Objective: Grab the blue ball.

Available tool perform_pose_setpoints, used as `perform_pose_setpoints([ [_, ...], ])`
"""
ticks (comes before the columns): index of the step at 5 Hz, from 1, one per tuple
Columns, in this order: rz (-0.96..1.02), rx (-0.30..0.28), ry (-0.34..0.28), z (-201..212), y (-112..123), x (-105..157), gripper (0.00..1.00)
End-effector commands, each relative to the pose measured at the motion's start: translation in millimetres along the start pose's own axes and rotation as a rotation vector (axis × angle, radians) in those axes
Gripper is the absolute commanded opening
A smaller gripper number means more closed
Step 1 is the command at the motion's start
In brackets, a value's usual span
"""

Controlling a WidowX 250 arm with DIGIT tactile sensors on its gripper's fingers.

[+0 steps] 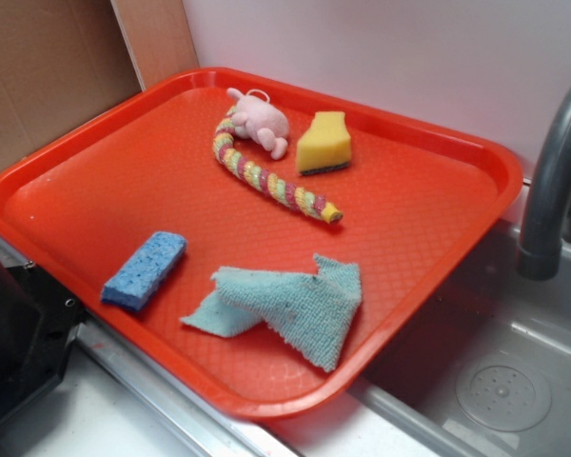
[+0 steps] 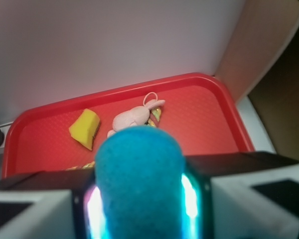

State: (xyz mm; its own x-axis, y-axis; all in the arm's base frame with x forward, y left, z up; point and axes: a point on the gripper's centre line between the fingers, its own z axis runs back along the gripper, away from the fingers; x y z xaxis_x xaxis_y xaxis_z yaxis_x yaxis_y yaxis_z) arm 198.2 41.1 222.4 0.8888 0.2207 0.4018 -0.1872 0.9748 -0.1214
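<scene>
the blue ball (image 2: pixel 139 186) sits clamped between the gripper (image 2: pixel 139 199) fingers, lifted clear above the red tray (image 2: pixel 209 114); grab appears complete, next move only needs holding it steady.
</scene>
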Motion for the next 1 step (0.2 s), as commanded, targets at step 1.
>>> perform_pose_setpoints([
  [1,0.242,0.043,0.096,8.4,18.6,-4.4,0.00],
])
